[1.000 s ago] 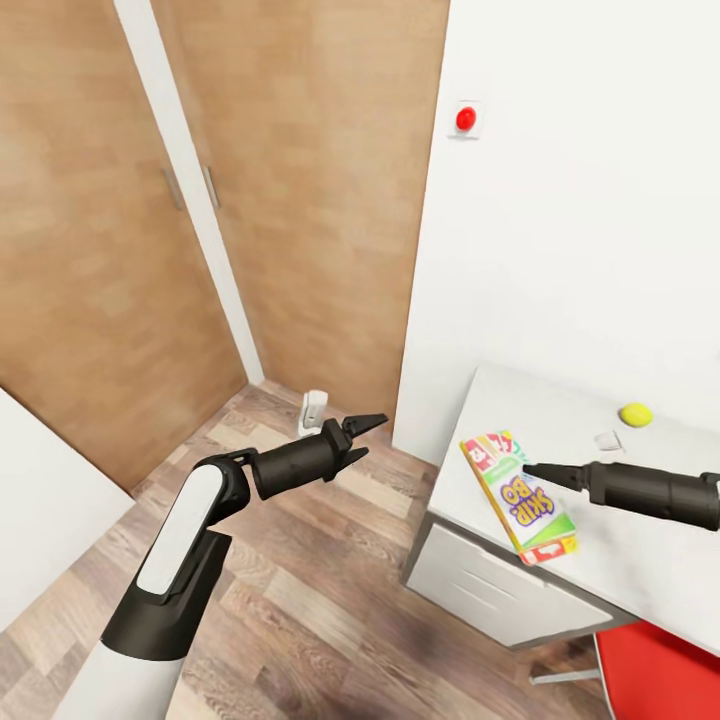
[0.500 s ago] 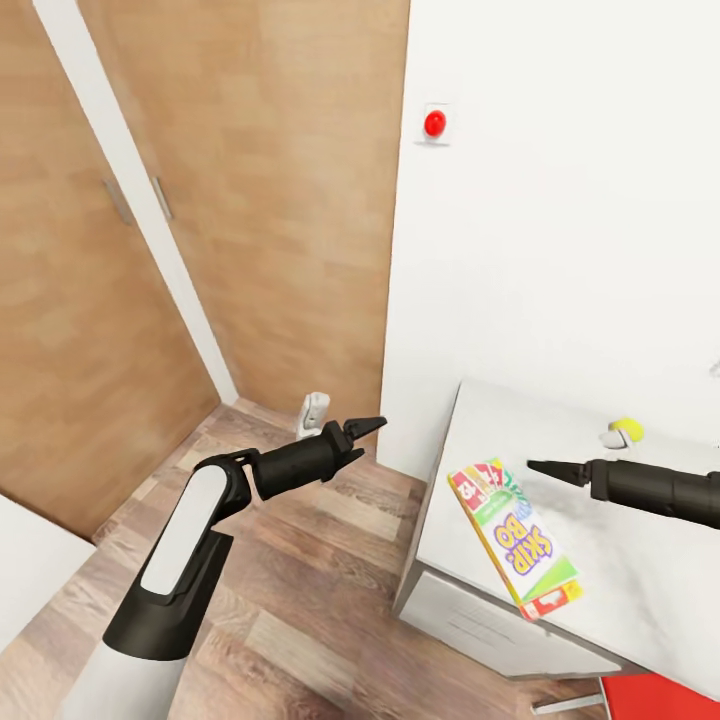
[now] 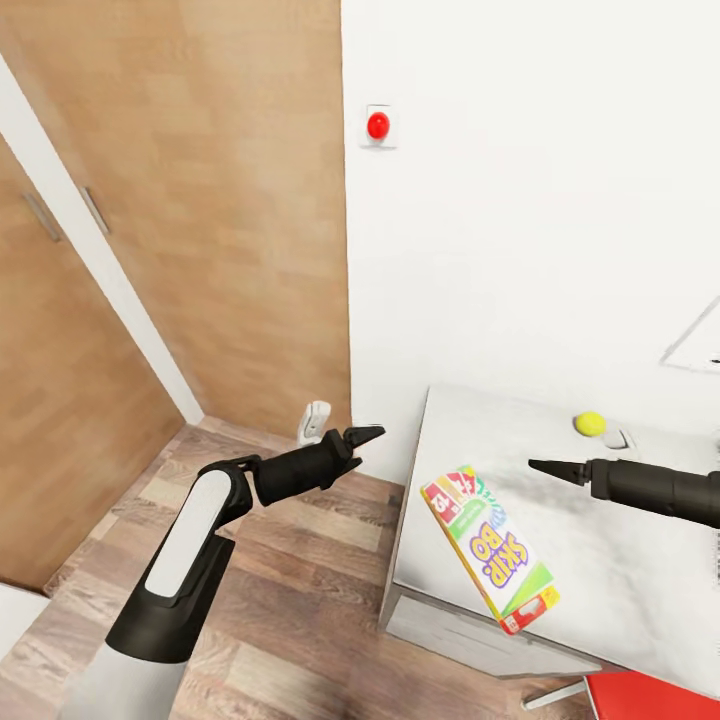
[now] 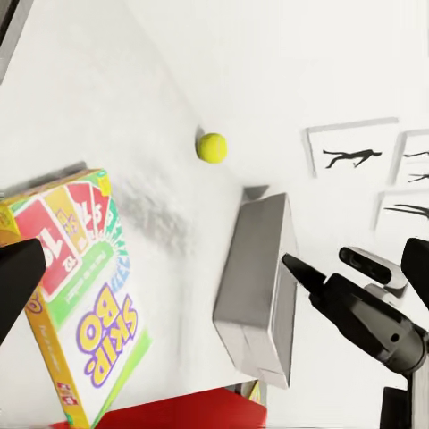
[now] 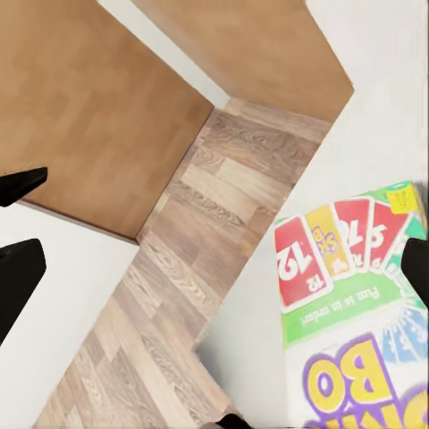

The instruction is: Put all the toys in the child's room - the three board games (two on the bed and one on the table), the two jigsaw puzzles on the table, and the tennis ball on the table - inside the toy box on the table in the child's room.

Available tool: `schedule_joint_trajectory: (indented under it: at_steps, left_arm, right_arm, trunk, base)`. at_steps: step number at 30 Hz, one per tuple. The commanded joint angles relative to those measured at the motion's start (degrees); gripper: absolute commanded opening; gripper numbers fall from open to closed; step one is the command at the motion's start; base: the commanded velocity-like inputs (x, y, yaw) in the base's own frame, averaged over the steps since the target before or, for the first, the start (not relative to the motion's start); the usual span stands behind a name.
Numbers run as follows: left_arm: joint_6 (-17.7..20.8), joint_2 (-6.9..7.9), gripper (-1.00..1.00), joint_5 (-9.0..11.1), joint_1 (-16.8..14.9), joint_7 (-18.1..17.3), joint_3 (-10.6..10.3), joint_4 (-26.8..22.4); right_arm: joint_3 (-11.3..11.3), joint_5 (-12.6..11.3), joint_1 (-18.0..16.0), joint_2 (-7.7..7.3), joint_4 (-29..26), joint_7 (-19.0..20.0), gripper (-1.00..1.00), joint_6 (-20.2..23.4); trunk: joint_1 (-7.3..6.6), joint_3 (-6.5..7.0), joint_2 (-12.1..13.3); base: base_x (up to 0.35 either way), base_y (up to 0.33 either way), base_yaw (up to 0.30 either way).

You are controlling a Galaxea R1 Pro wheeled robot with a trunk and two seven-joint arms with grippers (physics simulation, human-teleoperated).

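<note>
A yellow-green Skip-Bo board game (image 3: 488, 548) lies on the pale table (image 3: 620, 580) near its front left corner, its lower end at the front edge. The right wrist view has the same board game (image 5: 357, 295) close below. The tennis ball (image 3: 589, 424) rests further back by the wall. In the left wrist view a pale grey toy box (image 4: 259, 286) stands on the table beside the tennis ball (image 4: 212, 147). My left gripper (image 3: 368, 436) hangs open over the floor, left of the table. My right gripper (image 3: 532, 464) is open and empty, hovering above the table behind the game.
Wooden doors (image 3: 200, 220) fill the left side, and a white wall with a red button (image 3: 378, 125) rises behind the table. A small white part of my left arm sits at its gripper. A red chair (image 3: 650, 700) is at the table's front.
The whole picture has slid left as the camera swung right, so more of the table and wall shows. Both arms keep their pose, and the game and ball lie where they were.
</note>
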Motion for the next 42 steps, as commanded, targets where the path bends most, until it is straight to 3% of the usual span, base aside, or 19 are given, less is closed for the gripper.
schedule_joint_trajectory:
  at_steps: [1, 12, 20, 29, 37, 42]
  left_arm:
    - [0.1, -0.01, 1.0, 0.6, 0.1, 0.6, 0.0, 0.6]
    - [0.0, 0.11, 1.0, -0.3, 1.2, 0.7, 0.1, 4.0]
    - [0.0, 0.21, 1.0, -1.9, 3.4, 0.6, 0.7, 5.0]
    - [0.0, 0.31, 1.0, -2.4, 4.4, 0.5, 2.4, 5.3]
    - [0.0, 0.41, 1.0, -2.6, 6.1, 0.4, 4.1, 5.4]
    - [0.0, 0.82, 1.0, -2.6, 7.3, 0.3, 5.6, 5.3]
  right_arm:
    - [0.0, 0.2, -0.2, 0.0, 0.5, 0.2, 1.0, 0.3]
    - [0.3, 0.2, -1.1, 0.75, 6.2, -1.7, 1.0, 0.3]
    - [0.4, 0.1, -3.1, 3.3, 10.2, -3.1, 1.0, 0.3]
    - [0.7, 0.0, -3.7, 4.65, 11.6, -3.4, 1.0, 0.3]
    - [2.5, 0.2, -4.9, 8.52, 15.4, -3.7, 1.0, 0.3]
    - [3.3, 0.2, -6.6, 9.81, 18.9, -4.3, 1.0, 0.3]
  trunk:
    - [0.03, -0.1, -0.1]
    - [0.03, -0.1, -0.1]
    - [0.03, -0.1, -0.1]
    - [0.03, -0.1, -0.1]
    - [0.03, -0.1, -0.1]
    - [0.03, -0.1, -0.1]
  base:
    - [0.035, 0.007, -0.11]
    - [0.019, 0.004, -0.059]
    - [0.005, 0.001, -0.015]
    - [0.001, 0.0, -0.004]
    - [0.0, 0.0, -0.001]
    - [0.0, 0.0, 0.0]
